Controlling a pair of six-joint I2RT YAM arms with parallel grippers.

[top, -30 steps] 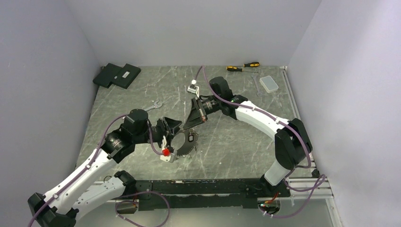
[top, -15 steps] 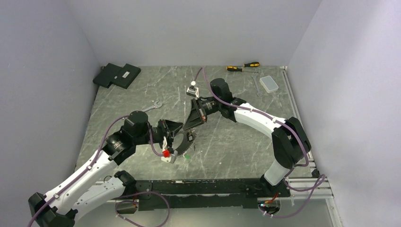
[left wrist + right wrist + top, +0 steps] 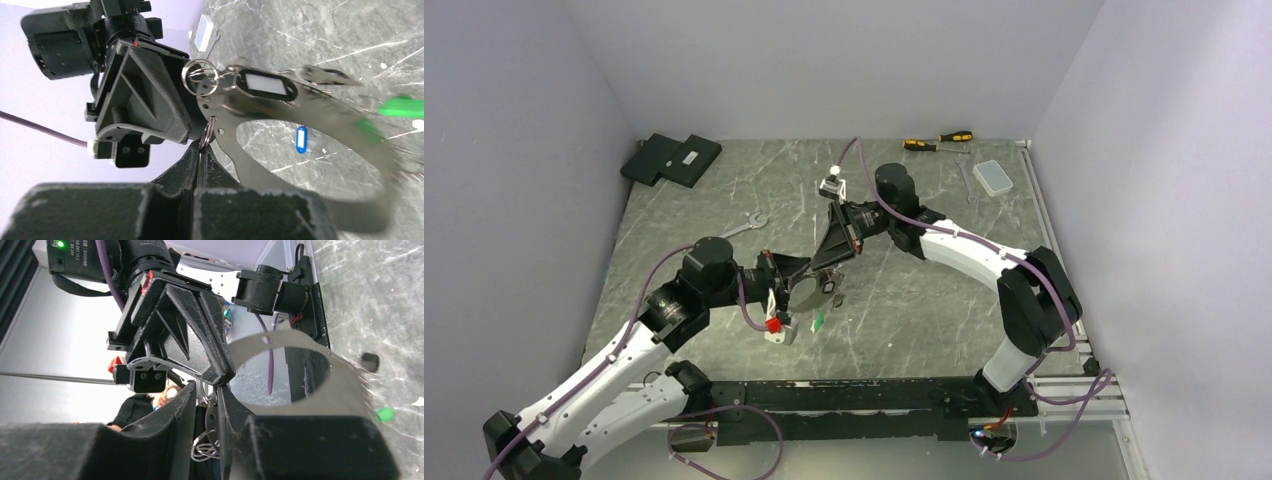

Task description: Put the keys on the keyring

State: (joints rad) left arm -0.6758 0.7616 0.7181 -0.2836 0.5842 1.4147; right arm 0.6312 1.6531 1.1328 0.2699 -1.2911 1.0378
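Observation:
The keyring (image 3: pixel 320 117) is a broad flat grey metal loop with small split rings, held above the table between both grippers; it also shows in the top view (image 3: pixel 804 296) and the right wrist view (image 3: pixel 325 385). My left gripper (image 3: pixel 202 150) is shut on a small split ring (image 3: pixel 205 136) at the loop's end. My right gripper (image 3: pixel 206 387) is opening on the far side of that same end, with a narrow gap between its fingers. A black tag (image 3: pixel 265 85) hangs on the loop. The blue key (image 3: pixel 300 139) lies on the table under the loop. The green key (image 3: pixel 818 322) is blurred by the loop's near side.
A silver wrench (image 3: pixel 749 224) lies left of the grippers. Black boxes (image 3: pixel 671 158) sit at the far left corner. Yellow-and-black screwdrivers (image 3: pixel 937 141), a second wrench (image 3: pixel 967 180) and a clear box (image 3: pixel 995 177) are at the far right.
Both grippers and the loop have risen a little. The green key has come into view below the loop.

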